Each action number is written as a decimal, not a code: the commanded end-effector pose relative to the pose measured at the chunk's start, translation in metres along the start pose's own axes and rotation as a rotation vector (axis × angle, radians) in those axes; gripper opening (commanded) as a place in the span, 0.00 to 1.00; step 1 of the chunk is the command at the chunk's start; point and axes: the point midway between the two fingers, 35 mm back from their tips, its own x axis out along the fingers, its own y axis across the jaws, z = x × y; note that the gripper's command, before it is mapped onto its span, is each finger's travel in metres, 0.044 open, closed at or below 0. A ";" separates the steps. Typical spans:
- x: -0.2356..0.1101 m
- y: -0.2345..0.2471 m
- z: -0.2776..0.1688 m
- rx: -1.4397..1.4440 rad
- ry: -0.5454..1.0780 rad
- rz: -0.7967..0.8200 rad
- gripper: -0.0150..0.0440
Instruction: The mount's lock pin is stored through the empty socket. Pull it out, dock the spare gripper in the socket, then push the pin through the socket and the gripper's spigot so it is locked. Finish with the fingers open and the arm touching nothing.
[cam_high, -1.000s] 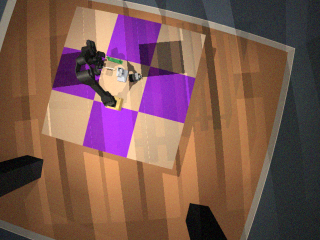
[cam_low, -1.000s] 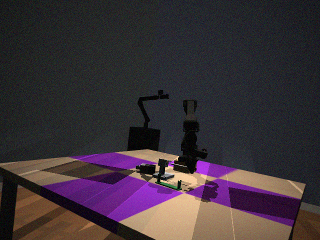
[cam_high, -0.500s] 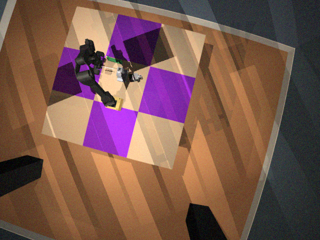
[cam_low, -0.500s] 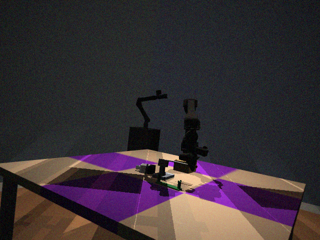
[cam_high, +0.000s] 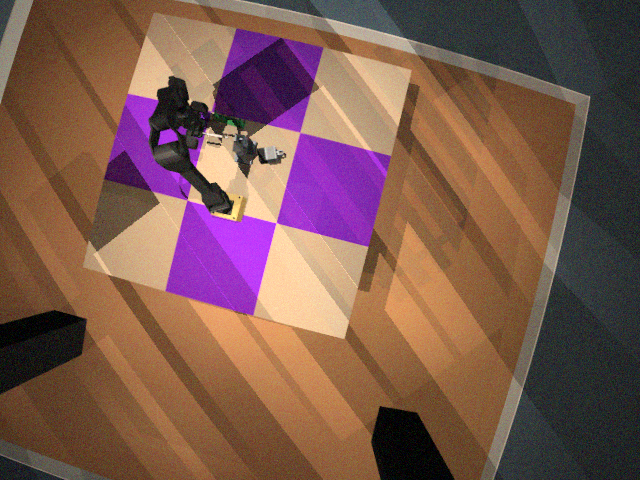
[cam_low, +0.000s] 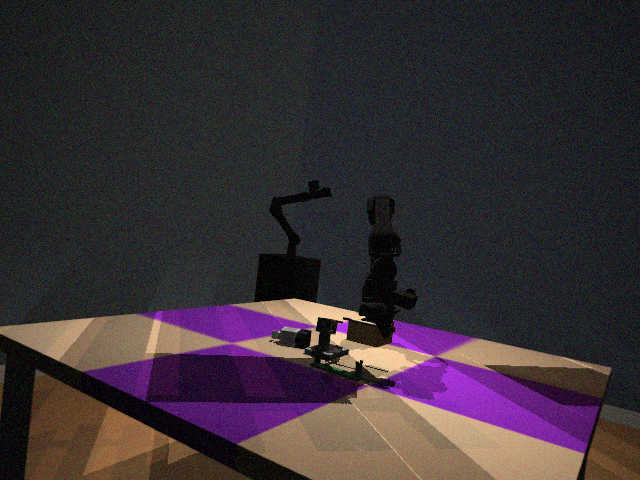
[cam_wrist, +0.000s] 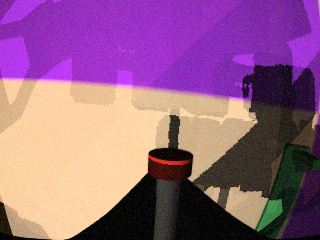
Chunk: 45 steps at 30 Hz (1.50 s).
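Note:
My gripper (cam_high: 201, 133) (cam_low: 385, 333) (cam_wrist: 163, 178) is shut on the lock pin (cam_high: 214, 134) (cam_wrist: 170, 171) close to its red head, above the table. In the wrist view the head and a length of grey shaft show. The pin's far end points toward the mount (cam_high: 244, 148) (cam_low: 326, 352), a grey base with an upright post and socket. In the exterior view the tip looks just outside the socket's face, but a small overlap cannot be ruled out. The spare gripper (cam_high: 270, 154) (cam_low: 294, 336), a grey and black block, lies on the table beside the mount, undocked.
A green rack (cam_high: 235, 122) (cam_low: 336, 369) (cam_wrist: 273, 212) with uprights lies beside the mount, close to my gripper. The arm's yellow base block (cam_high: 238, 210) (cam_low: 359, 332) stands on the checkered table. Another dark arm (cam_low: 289, 200) on a pedestal is in the background. Strong shadows cross the table.

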 end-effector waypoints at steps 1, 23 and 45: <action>-0.001 -0.004 0.001 0.004 0.000 0.000 0.25; -0.014 -0.069 0.023 0.058 -0.008 -0.016 0.25; -0.017 -0.126 0.035 0.109 -0.013 -0.031 0.25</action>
